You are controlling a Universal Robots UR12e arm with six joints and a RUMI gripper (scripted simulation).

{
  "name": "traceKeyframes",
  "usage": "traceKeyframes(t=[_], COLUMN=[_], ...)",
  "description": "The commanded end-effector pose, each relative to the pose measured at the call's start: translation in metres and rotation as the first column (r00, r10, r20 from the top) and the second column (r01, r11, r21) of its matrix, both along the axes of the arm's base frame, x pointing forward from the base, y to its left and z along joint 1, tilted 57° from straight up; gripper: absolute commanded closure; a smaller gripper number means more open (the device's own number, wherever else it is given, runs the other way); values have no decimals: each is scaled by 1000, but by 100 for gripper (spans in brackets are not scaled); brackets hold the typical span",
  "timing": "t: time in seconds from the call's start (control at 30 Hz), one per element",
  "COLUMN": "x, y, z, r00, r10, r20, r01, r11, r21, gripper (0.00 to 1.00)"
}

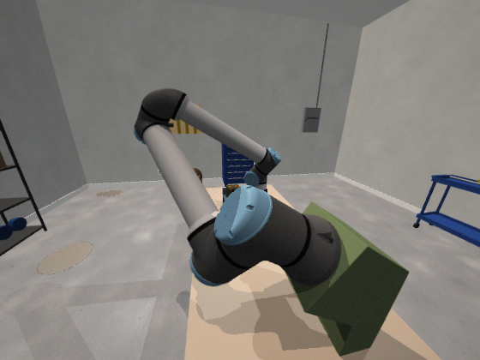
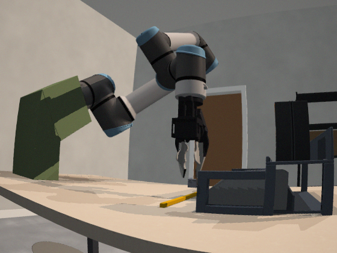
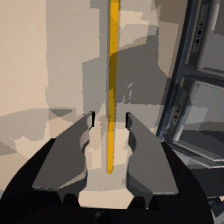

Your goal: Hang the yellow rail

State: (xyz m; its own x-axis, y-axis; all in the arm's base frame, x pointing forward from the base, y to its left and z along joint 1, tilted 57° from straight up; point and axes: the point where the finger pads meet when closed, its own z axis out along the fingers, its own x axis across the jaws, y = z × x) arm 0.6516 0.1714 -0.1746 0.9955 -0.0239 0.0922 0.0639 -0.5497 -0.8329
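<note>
The yellow rail (image 2: 178, 200) (image 3: 113, 60) lies on the table (image 2: 126, 221), alongside the dark bin rack (image 2: 269, 193) and a little apart from it. In the wrist view the rail runs lengthwise between the fingers, its near end below the fingertips in the picture. My gripper (image 2: 192, 172) (image 3: 110, 113) points down, part-way open and empty, above the rail and not touching it. In the top view the arm hides the rail, and the gripper cannot be made out. I cannot make out the two hooks or their end plates in any view.
The bins (image 3: 202, 107) stand at the right of the wrist view, close beside the right finger. The green arm base (image 1: 356, 274) (image 2: 36, 135) stands on the table at the other end. In the exterior view, a small grey block (image 2: 192, 182) shows behind the rack's left corner.
</note>
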Motion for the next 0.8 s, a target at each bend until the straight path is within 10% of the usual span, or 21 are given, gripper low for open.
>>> traceKeyframes(t=[0.0,0.77], x=[1,2], y=[0,15], z=[0,-10], r00=[1000,1000], r10=[-1,-1], r20=[1,1], r01=[1,1], r11=[1000,1000], r21=[0,-1], gripper=[78,78])
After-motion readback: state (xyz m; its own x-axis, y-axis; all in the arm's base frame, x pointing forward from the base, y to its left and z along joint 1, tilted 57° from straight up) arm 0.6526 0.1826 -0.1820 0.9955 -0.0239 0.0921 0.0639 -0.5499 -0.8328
